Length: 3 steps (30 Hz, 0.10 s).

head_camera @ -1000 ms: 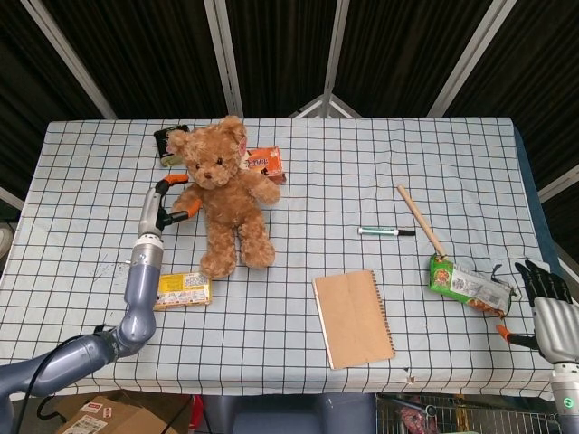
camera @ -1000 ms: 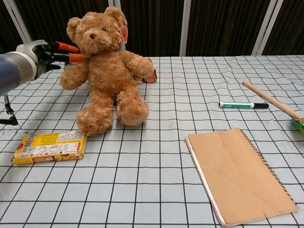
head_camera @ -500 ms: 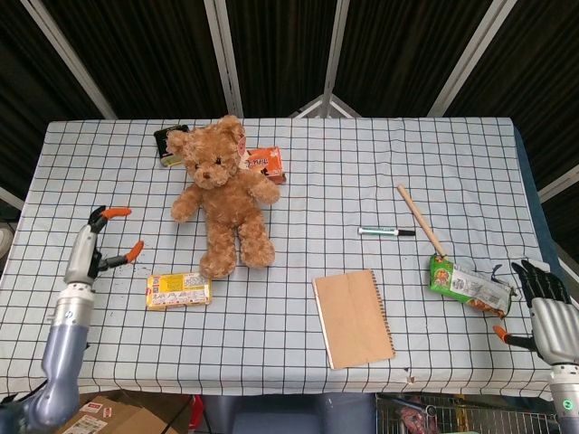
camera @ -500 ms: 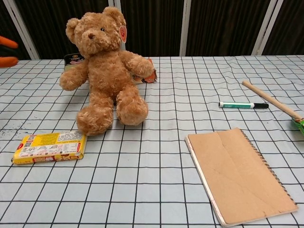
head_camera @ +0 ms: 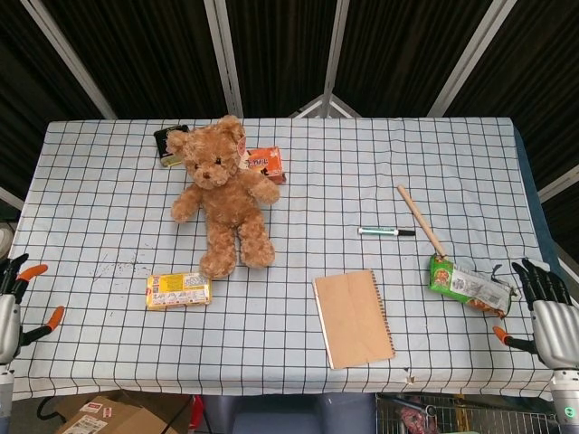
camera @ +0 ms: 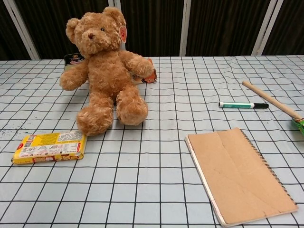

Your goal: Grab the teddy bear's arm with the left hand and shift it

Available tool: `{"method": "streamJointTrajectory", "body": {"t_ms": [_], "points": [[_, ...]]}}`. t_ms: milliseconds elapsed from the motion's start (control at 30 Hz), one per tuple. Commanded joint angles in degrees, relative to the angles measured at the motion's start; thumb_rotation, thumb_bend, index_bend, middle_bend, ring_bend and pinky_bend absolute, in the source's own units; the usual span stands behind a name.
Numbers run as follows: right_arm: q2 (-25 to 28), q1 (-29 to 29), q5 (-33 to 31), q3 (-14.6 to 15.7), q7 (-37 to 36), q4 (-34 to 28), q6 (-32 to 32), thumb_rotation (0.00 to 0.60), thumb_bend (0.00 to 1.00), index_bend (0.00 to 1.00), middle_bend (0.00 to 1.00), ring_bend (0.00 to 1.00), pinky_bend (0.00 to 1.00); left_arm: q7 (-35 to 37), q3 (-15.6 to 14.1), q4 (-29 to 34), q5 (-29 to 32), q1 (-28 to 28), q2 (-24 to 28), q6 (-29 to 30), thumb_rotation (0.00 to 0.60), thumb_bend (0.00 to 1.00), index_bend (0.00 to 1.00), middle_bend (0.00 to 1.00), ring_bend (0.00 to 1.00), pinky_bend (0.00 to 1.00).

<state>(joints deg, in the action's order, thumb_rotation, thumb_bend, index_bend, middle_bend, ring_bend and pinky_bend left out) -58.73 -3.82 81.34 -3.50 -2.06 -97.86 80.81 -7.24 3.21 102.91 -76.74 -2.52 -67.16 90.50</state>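
A brown teddy bear [head_camera: 222, 194] [camera: 104, 71] sits upright on the checked tablecloth, far left of centre, both arms spread and nothing touching them. My left hand [head_camera: 13, 303] is at the table's left edge in the head view, far from the bear, fingers apart and empty. It does not show in the chest view. My right hand [head_camera: 547, 307] is off the table's right front corner, fingers spread, holding nothing.
A yellow packet [head_camera: 178, 290] [camera: 50, 146] lies in front of the bear. A brown notebook [head_camera: 353, 317], a green marker [head_camera: 386, 232], a wooden stick [head_camera: 421, 220] and a green snack bag [head_camera: 466, 286] lie to the right. Small boxes [head_camera: 267, 163] stand behind the bear.
My left hand has drawn back from beside the bear's arm, toward the left and near edge of the table, leaving the chest view. The bear has stayed in place.
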Motion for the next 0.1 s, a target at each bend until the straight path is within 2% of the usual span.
{"method": "streamJointTrajectory", "body": {"t_ms": [33,100], "points": [[0.08,0.38,0.39,0.1,0.33,-0.28,0.7,0.6,0.17,0.0,0.0,0.0,0.0,2.07,-0.62,-2.89,-1.36,0.55,-0.16,-0.04,0.6,0.39,0.23,0.03,0.0,0.0],[0.09,0.53,0.32,0.16,0.78,-0.48,0.87,0.6,0.17,0.0,0.0,0.0,0.0,2.33,-0.65,-3.45,-1.78,0.63,-0.1,-0.08,0.6,0.39,0.23,0.03,0.0,0.0]]}}
